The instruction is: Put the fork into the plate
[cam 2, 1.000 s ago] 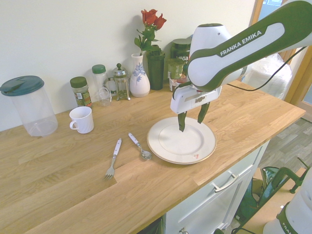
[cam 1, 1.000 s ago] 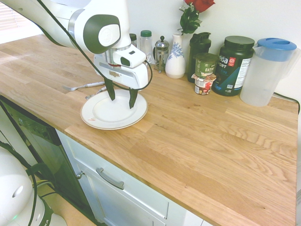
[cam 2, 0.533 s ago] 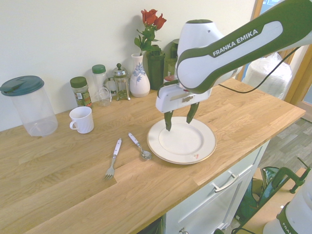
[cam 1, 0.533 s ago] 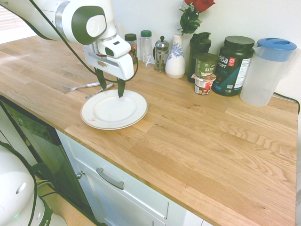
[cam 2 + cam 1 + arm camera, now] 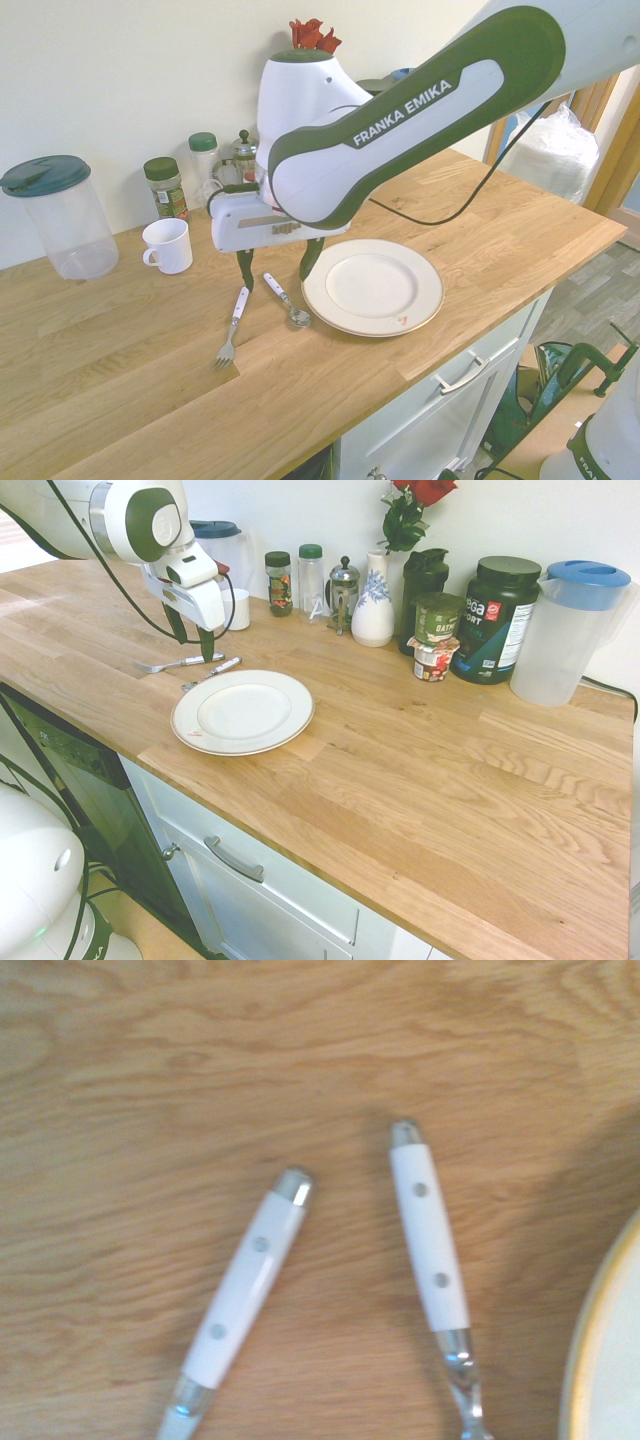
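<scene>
— While the gripper (image 5: 272, 272) hangs over the two utensils, how are its fingers set?

— Spread apart, nothing between them. They point down above the handle ends of the fork (image 5: 232, 329) and the spoon (image 5: 284, 299), clear of both.

— Where does the fork lie?

— Flat on the wooden counter (image 5: 420, 750), tines toward the front edge, handle angled back toward the wall. The spoon is just beside it, its bowl almost at the rim of the plate (image 5: 374, 288). In the wrist view both handles are white with small rivets, the fork's (image 5: 245, 1285) and the spoon's (image 5: 428, 1230) lying close together, narrowing toward their capped ends, and the plate's tan-edged rim (image 5: 590, 1340) shows at one side.

— And the plate itself?

— Near the counter's front edge, bare, with a small red mark on its rim.

— Any room around them?

— Open wood lies in front of the fork as far as the counter's edge. Behind, a white mug (image 5: 168, 246) stands near, and a jar (image 5: 165, 187), a clear pitcher (image 5: 58, 217) and a vase (image 5: 374, 599) line the wall.
</scene>
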`<action>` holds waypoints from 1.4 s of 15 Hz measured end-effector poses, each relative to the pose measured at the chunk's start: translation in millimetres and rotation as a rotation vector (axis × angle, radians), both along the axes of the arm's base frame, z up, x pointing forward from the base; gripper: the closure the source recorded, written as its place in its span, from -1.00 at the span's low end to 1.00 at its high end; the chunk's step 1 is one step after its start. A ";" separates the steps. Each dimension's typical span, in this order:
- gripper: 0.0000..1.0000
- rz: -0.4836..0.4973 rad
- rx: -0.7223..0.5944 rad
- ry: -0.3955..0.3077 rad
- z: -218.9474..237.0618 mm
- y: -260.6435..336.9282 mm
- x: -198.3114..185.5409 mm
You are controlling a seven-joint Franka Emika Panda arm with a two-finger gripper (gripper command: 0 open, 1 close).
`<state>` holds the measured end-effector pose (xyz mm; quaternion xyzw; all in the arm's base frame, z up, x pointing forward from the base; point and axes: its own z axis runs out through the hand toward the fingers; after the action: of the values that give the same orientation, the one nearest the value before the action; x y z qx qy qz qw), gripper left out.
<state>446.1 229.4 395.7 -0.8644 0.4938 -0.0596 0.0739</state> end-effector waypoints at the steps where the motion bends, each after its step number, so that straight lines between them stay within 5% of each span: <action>1: -1.00 -0.022 -0.002 0.002 -3.6 11.2 1.1; 9: -1.00 -0.199 0.006 -0.008 -36.2 43.5 14.2; 10: 1.00 -0.214 0.007 -0.009 -40.7 43.2 16.8; 21: 1.00 -0.304 0.052 -0.034 -60.8 51.3 34.7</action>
<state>480.9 280.7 334.8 -0.7762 0.6191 -0.0717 0.0948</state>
